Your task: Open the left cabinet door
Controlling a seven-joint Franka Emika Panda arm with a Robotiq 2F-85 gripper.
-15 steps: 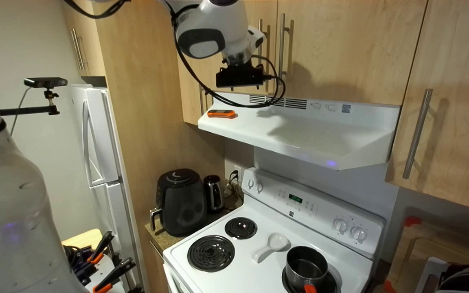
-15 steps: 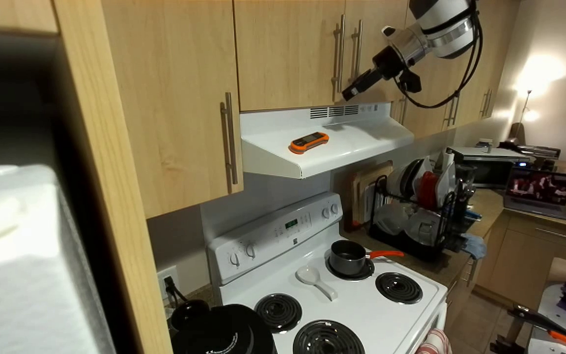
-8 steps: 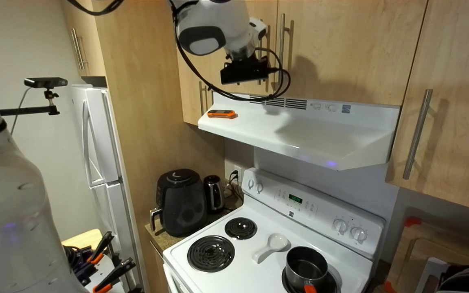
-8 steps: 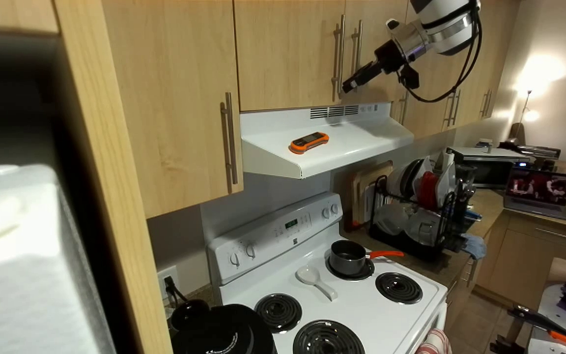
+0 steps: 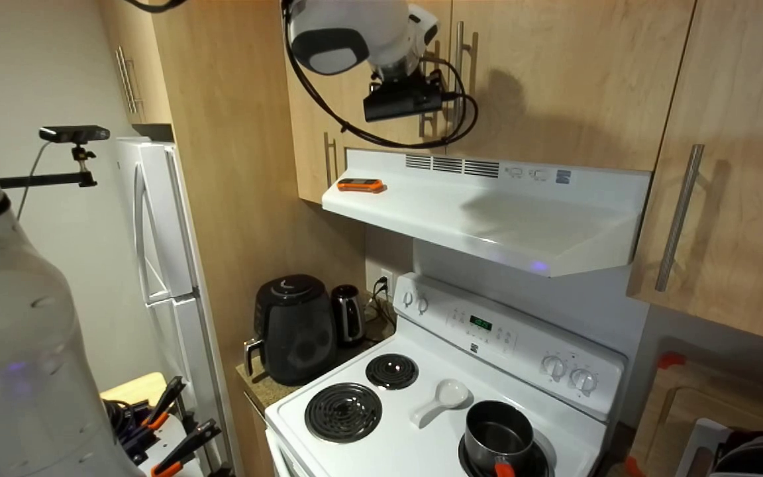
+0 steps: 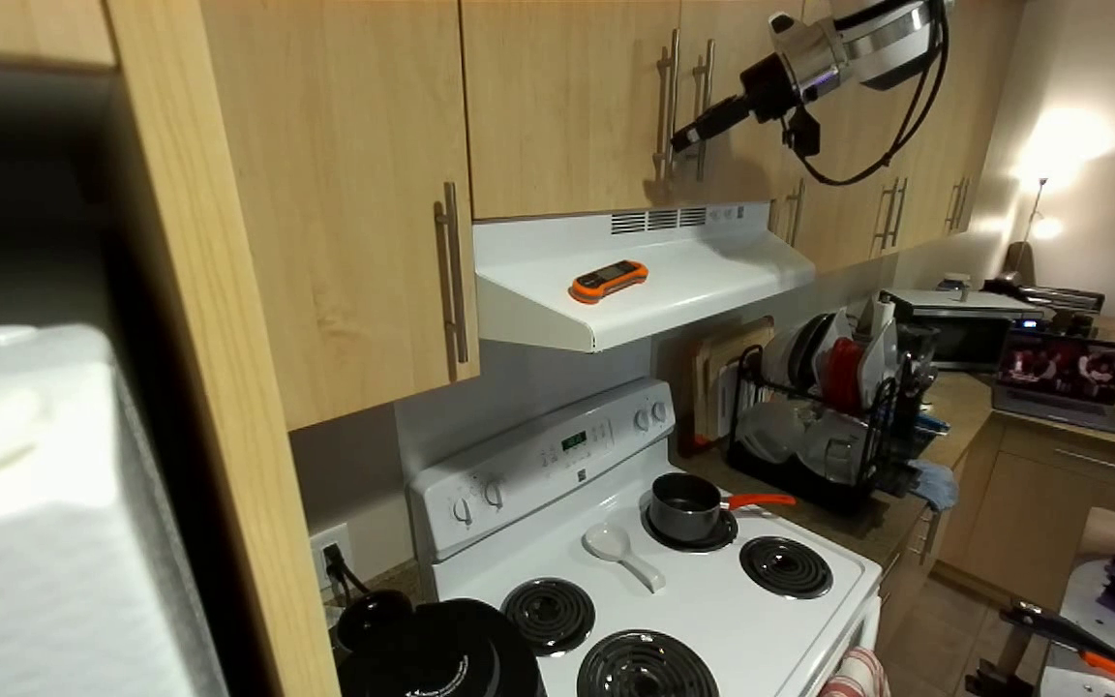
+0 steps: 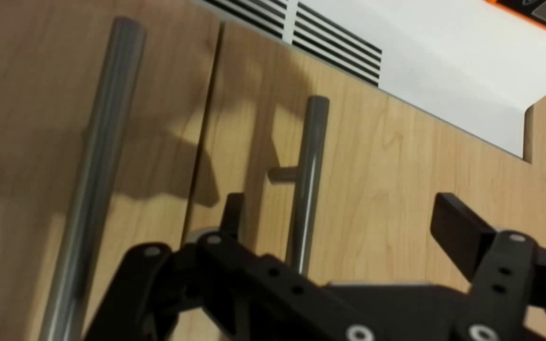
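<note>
The left cabinet door (image 6: 567,106) is a flat, light honey-coloured wood panel above the range hood. It stands shut. Its slim metal bar handle (image 6: 672,77) is near its right edge. The wrist view is upside down, so this door (image 7: 377,189) fills its right part. My gripper (image 7: 337,210) is open there, and the handle (image 7: 308,180) shows between its fingers, closer to the left one. I cannot tell whether it reaches past the bar. In an exterior view the gripper (image 6: 681,142) is at the handle's lower part; in an exterior view its fingers are hidden behind the wrist camera (image 5: 403,103).
The twin door (image 5: 573,79) has its own bar handle (image 7: 95,175) close beside. The white range hood (image 6: 703,266) lies just below, with an orange device (image 6: 608,280) on it. A larger door (image 6: 354,242) with a longer handle adjoins. A stove with a pot (image 6: 683,508) stands below.
My gripper has moved up along the door handles, and slightly to the right in an exterior view. The doors have not moved.
</note>
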